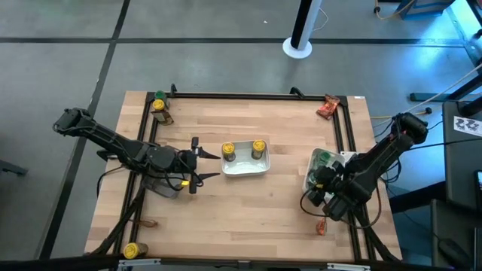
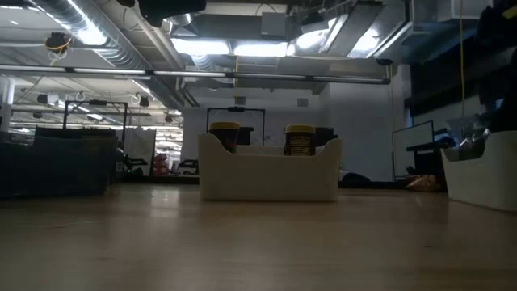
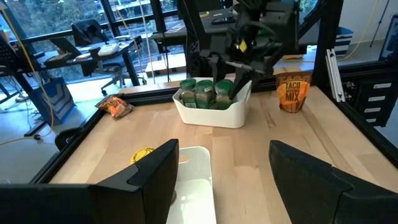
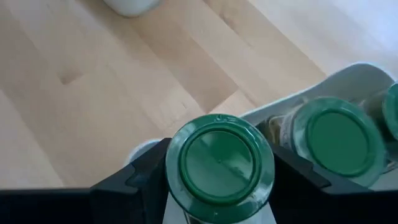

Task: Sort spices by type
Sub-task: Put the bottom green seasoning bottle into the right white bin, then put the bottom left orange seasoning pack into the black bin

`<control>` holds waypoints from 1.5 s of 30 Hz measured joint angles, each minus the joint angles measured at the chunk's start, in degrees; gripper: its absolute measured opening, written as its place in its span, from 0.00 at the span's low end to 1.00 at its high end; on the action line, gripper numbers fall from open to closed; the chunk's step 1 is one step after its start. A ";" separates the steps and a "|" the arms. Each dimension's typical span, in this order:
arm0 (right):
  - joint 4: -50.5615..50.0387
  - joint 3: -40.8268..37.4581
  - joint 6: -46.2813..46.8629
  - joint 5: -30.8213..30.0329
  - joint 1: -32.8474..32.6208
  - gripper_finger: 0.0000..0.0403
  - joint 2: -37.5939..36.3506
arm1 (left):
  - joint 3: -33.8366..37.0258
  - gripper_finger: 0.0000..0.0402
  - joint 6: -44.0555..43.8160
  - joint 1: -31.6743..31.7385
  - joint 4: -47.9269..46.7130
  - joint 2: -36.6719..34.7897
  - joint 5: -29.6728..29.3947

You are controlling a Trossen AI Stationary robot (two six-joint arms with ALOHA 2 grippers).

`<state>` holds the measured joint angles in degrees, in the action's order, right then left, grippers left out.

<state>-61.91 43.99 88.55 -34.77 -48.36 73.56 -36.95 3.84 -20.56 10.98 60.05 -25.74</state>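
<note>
My right gripper [image 1: 329,188] is shut on a green-lidded spice jar [image 4: 219,163] at the near end of the right white tray [image 1: 319,159]. More green-lidded jars [image 3: 205,93] stand in that tray. The middle white tray [image 1: 245,167] holds two yellow-lidded jars [image 1: 228,151] [image 1: 258,147]. My left gripper [image 1: 197,163] hangs open just left of that tray, holding nothing. Loose yellow-lidded jars stand at the far left corner [image 1: 160,105] and the near left corner [image 1: 132,250]. Red-orange packets lie at the far right [image 1: 327,108] and near right [image 1: 321,226]. My right gripper pinches the green-lidded jar between its two fingers [image 4: 134,180], one on each side of the jar's body just under the lid [image 4: 186,205]. The fingers slant down from above. The jar stands upright, lid up; the lid hides its base.
A clear grey bin [image 1: 162,185] sits under my left arm. A black frame [image 1: 248,95] runs along the table's edges. Bare wood lies between the two trays and along the near edge.
</note>
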 joint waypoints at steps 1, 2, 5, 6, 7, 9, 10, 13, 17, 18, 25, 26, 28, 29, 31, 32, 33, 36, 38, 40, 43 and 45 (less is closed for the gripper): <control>0.06 -0.15 0.30 -0.17 0.00 0.52 0.41 | 0.00 0.58 0.00 0.00 0.00 0.00 0.00; 0.35 -0.32 0.49 -0.34 0.00 0.52 0.52 | 0.00 0.58 0.00 0.00 -0.02 0.00 0.00; 1.18 -0.61 0.57 -2.17 -0.01 0.52 1.07 | 0.00 0.58 -0.01 0.00 0.06 0.00 0.01; 1.30 -0.62 0.55 -2.72 -0.01 0.53 1.21 | 0.00 0.58 -0.02 0.00 0.13 0.00 0.02; 1.47 -0.67 0.53 -3.22 -0.02 0.53 1.29 | 0.00 0.58 -0.03 0.00 0.11 0.00 0.02; 1.90 -0.72 0.46 -4.25 -0.02 0.53 1.33 | 0.00 0.58 -0.02 0.00 0.11 0.00 0.02; 1.89 -0.72 0.36 -4.54 -0.02 0.53 1.33 | 0.00 0.58 -0.04 0.00 0.11 0.00 0.00; 1.94 -0.72 0.16 -4.65 -0.02 0.53 1.38 | 0.00 0.58 -0.02 0.00 0.10 0.00 0.02; 2.15 -0.71 0.06 -4.57 -0.02 0.55 2.16 | 0.00 0.58 -0.04 0.00 0.09 0.00 0.01; 2.20 -0.69 0.06 -4.70 -0.02 0.56 2.51 | 0.00 0.58 -0.04 0.00 0.09 0.00 0.02; 2.42 -0.63 0.09 -3.89 0.04 0.64 5.09 | 0.00 0.58 -0.39 0.00 0.11 0.00 0.02; 2.40 -0.65 0.16 -3.23 0.04 0.65 5.19 | 0.00 0.58 -0.39 0.00 0.13 0.00 0.02; 2.40 -0.65 0.45 -2.04 0.02 0.68 5.20 | 0.00 0.58 -0.39 0.00 0.13 0.00 0.01; 2.38 -0.65 0.36 -1.56 0.01 0.69 5.20 | 0.00 0.58 -0.39 0.00 0.13 0.00 0.02; 1.96 -0.41 -0.45 -0.90 0.00 0.71 5.20 | 0.00 0.58 -0.39 0.00 0.13 0.00 0.00; 1.28 0.02 -0.60 -0.38 0.00 0.73 5.19 | 0.00 0.58 -0.39 0.00 0.13 0.00 0.00; 0.59 0.49 -0.65 0.22 0.00 0.73 5.18 | 0.00 0.58 -0.39 0.00 0.11 0.00 0.02; -1.70 2.49 -2.61 1.52 0.00 0.75 5.14 | 0.00 0.58 -0.41 0.00 0.13 0.00 0.01; -3.46 4.15 -3.52 1.45 0.00 0.75 5.13 | 0.00 0.58 -0.41 0.00 0.13 0.00 0.00; -6.19 6.13 -3.56 1.29 0.00 0.75 5.13 | 0.00 0.58 -0.41 0.00 0.13 0.00 0.02; -9.74 9.32 -3.58 0.24 0.00 0.74 5.13 | 0.00 0.58 -0.42 0.00 0.13 0.00 0.01; -11.61 11.59 -3.61 -0.78 0.00 0.74 5.13 | -0.01 0.58 -0.42 0.00 0.13 0.00 0.02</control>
<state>-73.52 55.57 84.95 -35.54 -48.36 78.70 -36.96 3.42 -20.56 11.11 60.05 -25.71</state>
